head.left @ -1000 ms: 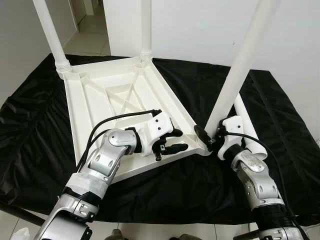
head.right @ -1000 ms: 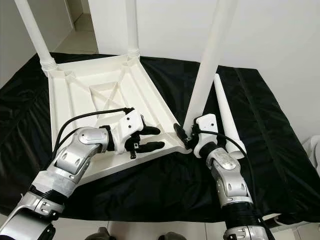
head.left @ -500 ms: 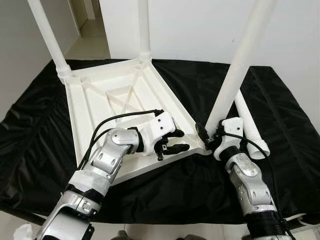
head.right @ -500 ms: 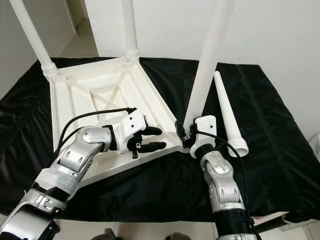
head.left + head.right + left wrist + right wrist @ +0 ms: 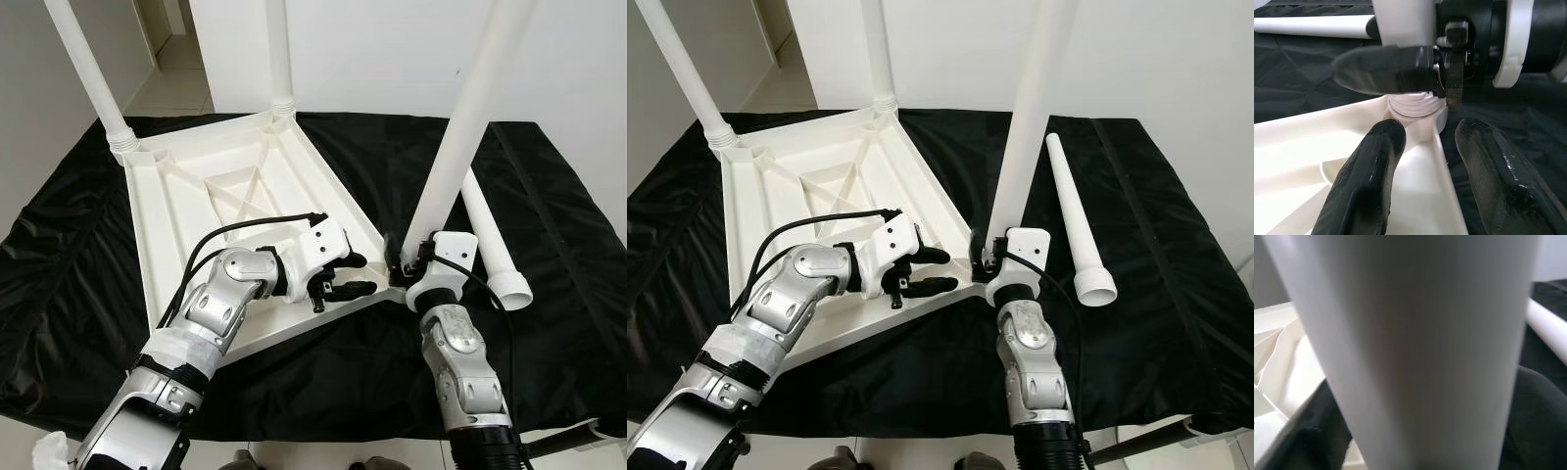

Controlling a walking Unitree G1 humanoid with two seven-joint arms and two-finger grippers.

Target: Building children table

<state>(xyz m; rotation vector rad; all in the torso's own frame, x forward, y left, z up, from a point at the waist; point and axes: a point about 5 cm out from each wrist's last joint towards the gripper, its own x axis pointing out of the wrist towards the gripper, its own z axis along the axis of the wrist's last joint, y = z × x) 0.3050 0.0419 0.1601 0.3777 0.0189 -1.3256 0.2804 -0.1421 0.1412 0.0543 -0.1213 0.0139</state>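
Note:
A white plastic tabletop (image 5: 196, 215) lies upside down on a black cloth. Two white legs (image 5: 88, 73) (image 5: 278, 49) stand upright in its far corners. A third leg (image 5: 465, 127) rises from the near right corner socket (image 5: 1418, 105), tilted slightly right. My right gripper (image 5: 404, 266) is shut on its base; in the right wrist view the leg (image 5: 1415, 352) sits between the dark fingers. My left gripper (image 5: 351, 274) is open, its fingers (image 5: 1366, 181) straddling the tabletop's rim just beside that corner. A fourth leg (image 5: 490, 240) lies loose on the cloth to the right.
The black cloth (image 5: 558, 323) covers the whole work surface and drapes over its near edge. A white wall (image 5: 392, 59) stands behind it, and a doorway with a tiled floor (image 5: 181, 83) opens at the far left. A dark bar (image 5: 568, 439) pokes out at the lower right.
The camera has shifted a little. My right forearm has swung in to the left under the held leg, which now stands steeper. The left gripper stays at the rim.

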